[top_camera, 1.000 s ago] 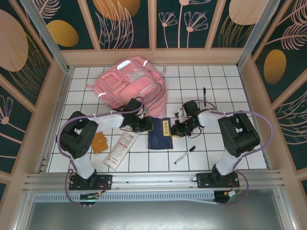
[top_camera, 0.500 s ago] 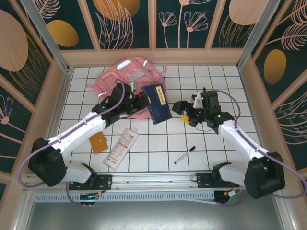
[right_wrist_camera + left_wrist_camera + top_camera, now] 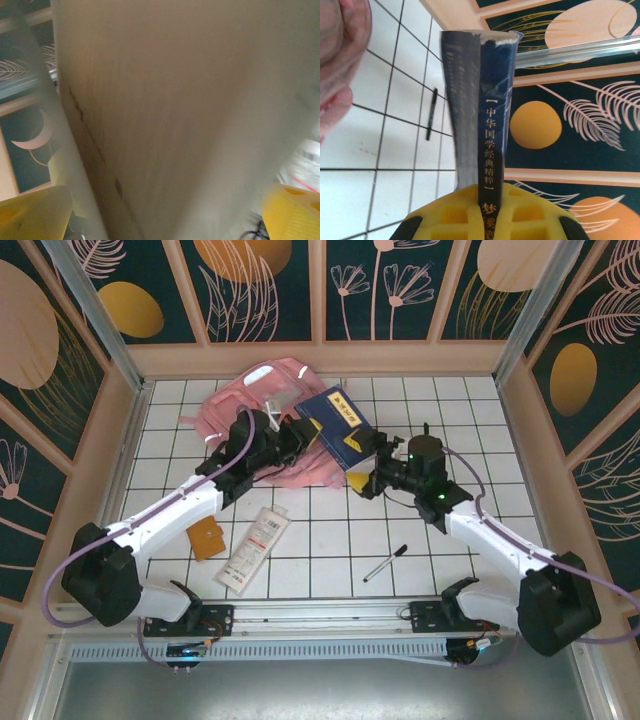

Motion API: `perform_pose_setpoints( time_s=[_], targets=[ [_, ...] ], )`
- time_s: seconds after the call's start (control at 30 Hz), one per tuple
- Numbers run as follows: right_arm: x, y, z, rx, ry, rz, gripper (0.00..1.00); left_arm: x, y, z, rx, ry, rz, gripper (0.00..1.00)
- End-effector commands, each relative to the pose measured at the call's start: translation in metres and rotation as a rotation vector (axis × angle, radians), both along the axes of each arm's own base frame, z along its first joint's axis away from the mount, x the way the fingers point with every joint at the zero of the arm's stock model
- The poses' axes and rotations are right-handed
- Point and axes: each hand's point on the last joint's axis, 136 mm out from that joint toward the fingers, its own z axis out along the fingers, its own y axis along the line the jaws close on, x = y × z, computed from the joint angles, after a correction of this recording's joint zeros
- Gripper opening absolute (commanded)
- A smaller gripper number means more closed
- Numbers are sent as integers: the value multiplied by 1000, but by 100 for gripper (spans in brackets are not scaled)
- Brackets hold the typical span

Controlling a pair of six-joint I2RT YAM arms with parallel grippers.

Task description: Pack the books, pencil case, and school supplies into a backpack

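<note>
**Navy book aloft, right wrist view a blur**

Hard going in the right wrist view: a smeared pale surface sits close to the lens, too blurred to name. The right gripper [image 3: 162, 207] has its yellow fingers [image 3: 30, 212] out at the lower corners, wide apart, so it is released. Whether they touch that surface, I cannot tell.

From overhead, the right gripper [image 3: 368, 478] sits just beside the lower corner of the navy book [image 3: 338, 420], centre of frame, and contact is hard to judge. The left arm and the book cover part of the pink backpack [image 3: 255, 400], upper centre-left. One black pen [image 3: 427, 427] peeks out above the right wrist. The left wrist view shows it whole [image 3: 431, 114] on the white tiles, left of centre, with the backpack [image 3: 340, 50] cut off at the upper left edge.

The left gripper [image 3: 305, 435] is clenched on the book. At the wrist, the gold-lettered spine [image 3: 480, 100] stands clamped in the yellow jaws [image 3: 487, 212]. The book hangs tilted, off the table, over the backpack's right side.

The count: one book, one backpack, and one white pencil case [image 3: 254, 549] lower left. There is one orange-brown square [image 3: 207, 537] just beside the case, and two pens, the second [image 3: 385, 563] lying lower centre.
</note>
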Motion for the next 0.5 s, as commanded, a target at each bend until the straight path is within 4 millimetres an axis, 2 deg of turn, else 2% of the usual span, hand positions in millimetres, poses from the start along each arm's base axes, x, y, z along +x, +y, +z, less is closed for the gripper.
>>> perform_pose_setpoints(
  time_s=[0.0, 0.03, 0.1, 0.27, 0.3, 0.33, 0.37, 0.4, 0.43, 0.47],
  targets=[
    [19, 3, 40, 164, -19, -103, 90, -6, -3, 14, -201, 94, 6, 0],
    [24, 0, 43, 165, -31, -139, 87, -7, 0, 11, -204, 105, 20, 0],
    [29, -9, 46, 150, -63, -197, 73, -9, 4, 4, -198, 124, 38, 0],
    [33, -22, 66, 125, -190, -261, 24, -17, 12, -30, -152, 226, 55, 0],
    [33, -22, 69, 113, -204, -262, 12, -19, 14, -37, -172, 257, 61, 0],
    [33, -21, 73, 101, -225, -254, 0, -21, 15, -40, -192, 268, 62, 7],
    [33, -20, 75, 84, -246, -245, 0, -21, 17, -42, -197, 265, 64, 20],
    [34, -19, 78, 63, -269, -237, 0, -20, 20, -44, -186, 261, 62, 40],
    [35, -19, 81, 38, -291, -235, 0, -17, 24, -43, -161, 238, 56, 52],
    [36, -20, 80, 9, -306, -237, 0, -12, 28, -41, -127, 201, 45, 57]
  ],
)
